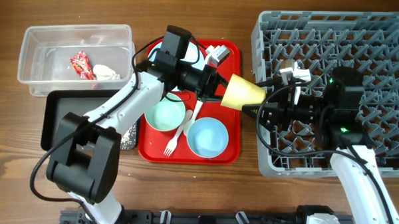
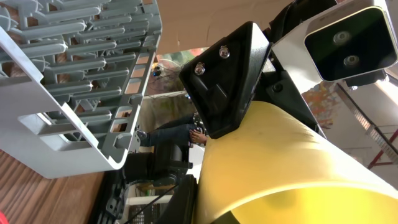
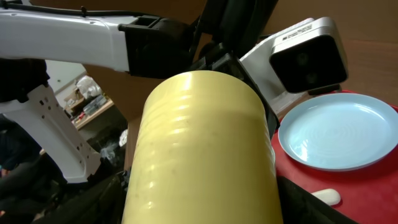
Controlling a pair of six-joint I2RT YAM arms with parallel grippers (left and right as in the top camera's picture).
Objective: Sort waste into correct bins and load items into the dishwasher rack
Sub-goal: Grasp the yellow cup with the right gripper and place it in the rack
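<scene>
The yellow cup (image 1: 243, 92) hangs on its side in the air between the red serving tray and the dishwasher rack (image 1: 388, 39). My left gripper (image 1: 220, 86) is shut on its wide end; one black finger presses on the cup in the left wrist view (image 2: 292, 168). My right gripper (image 1: 265, 109) is open, its fingers close on either side of the cup's narrow end (image 3: 199, 149). The red wrapper (image 1: 81, 64) and white tissue (image 1: 106, 72) lie in the clear tub (image 1: 36, 36). Rice scraps (image 1: 129, 137) lie in the black tray (image 1: 60, 104).
On the red serving tray (image 1: 235, 53) sit the pale green bowl (image 1: 165, 114), pale blue bowl (image 1: 207, 137), white fork (image 1: 174, 141) and spoon (image 1: 198, 108). The pale blue plate (image 3: 339, 134) is on it too. The rack's corner (image 2: 74, 74) is near my left wrist.
</scene>
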